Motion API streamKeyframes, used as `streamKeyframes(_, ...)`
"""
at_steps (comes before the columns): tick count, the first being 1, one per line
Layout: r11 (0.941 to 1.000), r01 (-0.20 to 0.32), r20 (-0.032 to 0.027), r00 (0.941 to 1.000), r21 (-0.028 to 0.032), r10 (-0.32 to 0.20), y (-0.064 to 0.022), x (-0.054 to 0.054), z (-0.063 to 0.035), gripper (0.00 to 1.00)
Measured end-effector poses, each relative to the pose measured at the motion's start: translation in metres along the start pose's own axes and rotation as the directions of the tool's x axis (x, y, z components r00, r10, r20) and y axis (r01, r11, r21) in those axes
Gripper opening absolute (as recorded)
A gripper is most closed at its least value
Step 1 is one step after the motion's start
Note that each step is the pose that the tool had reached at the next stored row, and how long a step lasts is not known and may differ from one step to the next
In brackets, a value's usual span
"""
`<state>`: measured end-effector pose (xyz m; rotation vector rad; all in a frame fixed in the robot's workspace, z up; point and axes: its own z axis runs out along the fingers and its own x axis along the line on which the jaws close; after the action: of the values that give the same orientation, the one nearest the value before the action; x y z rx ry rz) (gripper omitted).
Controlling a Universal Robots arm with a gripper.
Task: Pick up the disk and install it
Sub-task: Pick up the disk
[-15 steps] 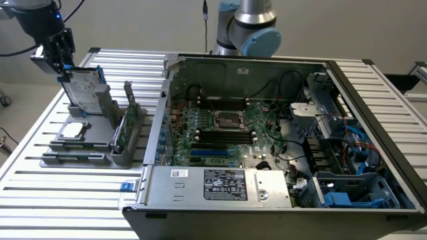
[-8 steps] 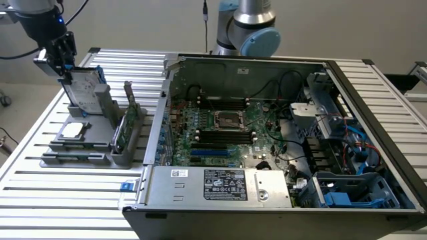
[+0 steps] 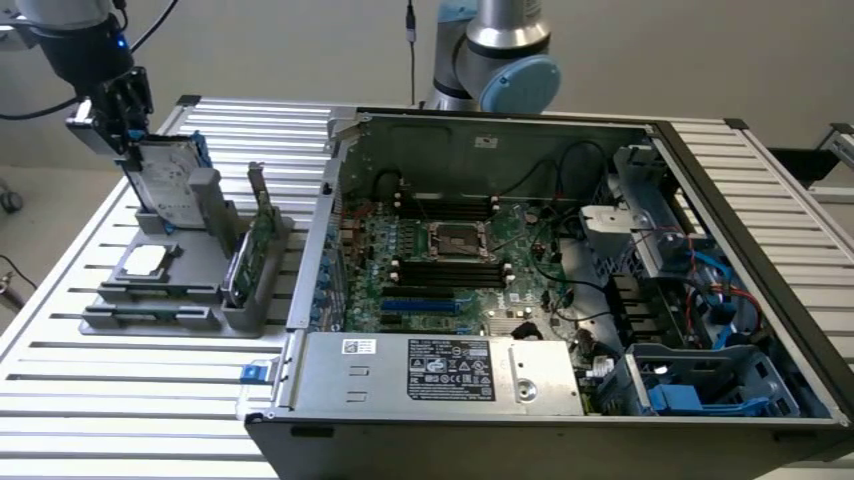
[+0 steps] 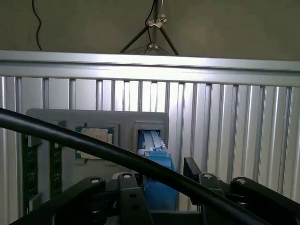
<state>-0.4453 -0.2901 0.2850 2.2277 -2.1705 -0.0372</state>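
Note:
The disk (image 3: 167,180) stands upright in the back slot of a grey holder (image 3: 160,305) on the slatted table, at the exterior view's left. It is silver-grey with a white label and blue rails. My gripper (image 3: 130,135) hangs at its top edge. In the wrist view the blue-railed disk (image 4: 154,154) rises between my two black fingers (image 4: 127,187). The gripper (image 4: 158,174) is open, with a gap showing beside the disk, and the disk still rests in its slot.
A square silver processor chip (image 3: 144,260) and a green circuit card (image 3: 254,250) share the holder. The open computer case (image 3: 534,250) fills the exterior view's middle and right, with a blue-railed bay (image 3: 694,390) at its near right corner. A black cable (image 4: 70,138) crosses the wrist view.

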Motion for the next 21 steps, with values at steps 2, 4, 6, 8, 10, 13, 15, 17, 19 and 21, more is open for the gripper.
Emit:
streamKeyframes(2,1.0000,-0.002,-0.0095,1.0000,0.0011,0.002,0.0000,-0.0001,0.0009,0.49)
streamKeyframes(4,1.0000,-0.004,-0.0153,0.9999,0.0029,0.004,0.0001,-0.0002,0.0013,0.49)
streamKeyframes(6,1.0000,-0.004,-0.0170,0.9998,0.0045,0.004,0.0001,-0.0005,0.0016,0.49)
streamKeyframes(8,1.0000,-0.005,-0.0173,0.9998,0.0064,0.005,0.0001,-0.0007,0.0018,0.49)
streamKeyframes(10,0.9999,-0.005,-0.0173,0.9998,0.0093,0.006,0.0000,-0.0008,0.0020,0.49)
streamKeyframes(13,0.9999,-0.009,-0.0173,0.9998,0.0113,0.009,0.0000,-0.0008,0.0024,0.49)
streamKeyframes(15,0.9999,-0.011,-0.0176,0.9998,0.0125,0.012,0.0001,-0.0009,0.0028,0.49)
streamKeyframes(17,0.9998,-0.013,-0.0190,0.9997,0.0129,0.013,0.0001,-0.0009,0.0030,0.49)
streamKeyframes(19,0.9998,-0.014,-0.0200,0.9997,0.0129,0.014,0.0001,-0.0009,0.0031,0.49)
streamKeyframes(21,0.9998,-0.014,-0.0201,0.9997,0.0130,0.014,0.0001,-0.0010,0.0031,0.49)
